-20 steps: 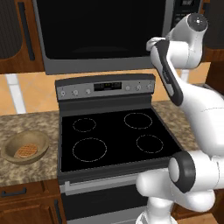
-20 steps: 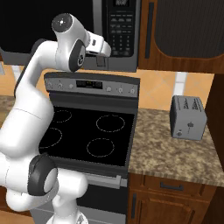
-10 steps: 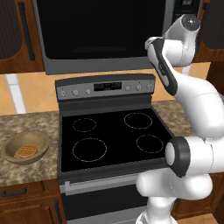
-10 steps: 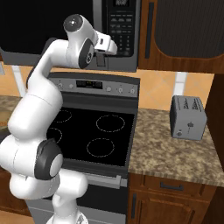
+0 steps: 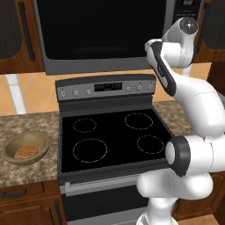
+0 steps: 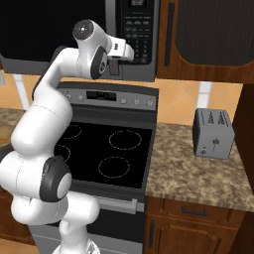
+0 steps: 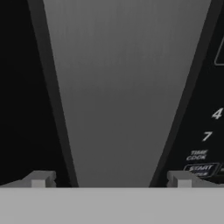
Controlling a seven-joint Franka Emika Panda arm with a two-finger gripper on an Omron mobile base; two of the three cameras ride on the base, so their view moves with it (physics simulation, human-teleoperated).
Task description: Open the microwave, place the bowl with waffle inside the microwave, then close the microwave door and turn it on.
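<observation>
The robot arm is reaching up high toward the microwave (image 5: 103, 35) above the stove (image 5: 114, 136). The microwave door (image 5: 101, 30) is shut. In the hand view, the grey handle (image 7: 120, 92) of the door is standing right in front of the gripper (image 7: 109, 180), in the space between its two tips. The fingers (image 7: 40, 178) are spread wide, one on each side of the bar, and they are holding nothing. The number buttons and the start button (image 7: 199, 168) are sitting just to the right of the handle.

In the right base view, the gripper (image 6: 130, 53) is pointing at the microwave (image 6: 124, 34), close to the keypad (image 6: 138, 30).

The bowl (image 5: 25, 148) is sitting on the speckled counter (image 5: 26, 127) to the left of the stove, well away from the microwave. The waffle (image 5: 27, 152) is lying inside the bowl. A small grey toaster (image 6: 213, 133) is standing on the counter to the right of the stove.
</observation>
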